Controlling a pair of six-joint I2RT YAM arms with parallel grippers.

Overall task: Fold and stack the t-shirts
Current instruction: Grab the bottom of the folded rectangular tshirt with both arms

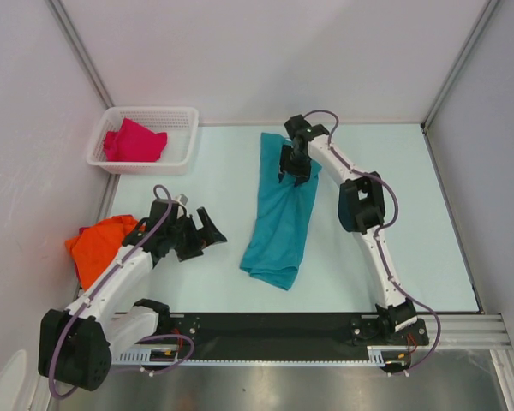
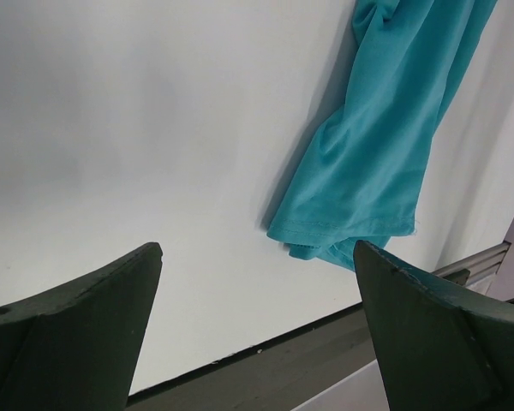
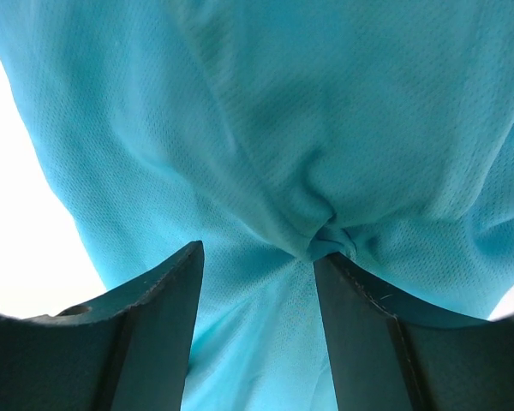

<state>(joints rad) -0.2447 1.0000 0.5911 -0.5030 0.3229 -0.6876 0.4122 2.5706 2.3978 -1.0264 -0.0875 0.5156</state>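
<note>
Three t-shirts are spread across the pale desk [image 1: 394, 214]. The teal-blue t-shirt [image 1: 280, 218] is the largest shape, lying near the middle as a long, loosely gathered strip that runs from the far side toward the near edge. Its near end is rumpled into folds, and the left wrist view shows its hem [image 2: 343, 244] lying on the desk well ahead of that camera.

The white lattice basket [image 1: 188, 128] sits in the far left corner. The magenta-red t-shirt [image 1: 133, 141] is bunched inside it, toward its left side. The bright orange t-shirt [image 1: 98, 244] lies crumpled at the desk's left edge, just beside the left arm.

The right hand [image 1: 295, 171] is down on the far end of the teal-blue t-shirt. In its wrist view the fingers stand wide apart with the cloth [image 3: 265, 111] filling the gap, and a small pucker of fabric [image 3: 330, 240] is gathered at the tip of the right finger [image 3: 368, 342]. The cloth is not clamped between them.

The left hand [image 1: 204, 237] sits between the orange t-shirt and the teal-blue one, touching neither. Its fingers [image 2: 77, 334] are spread wide with only bare desk between them.
</note>
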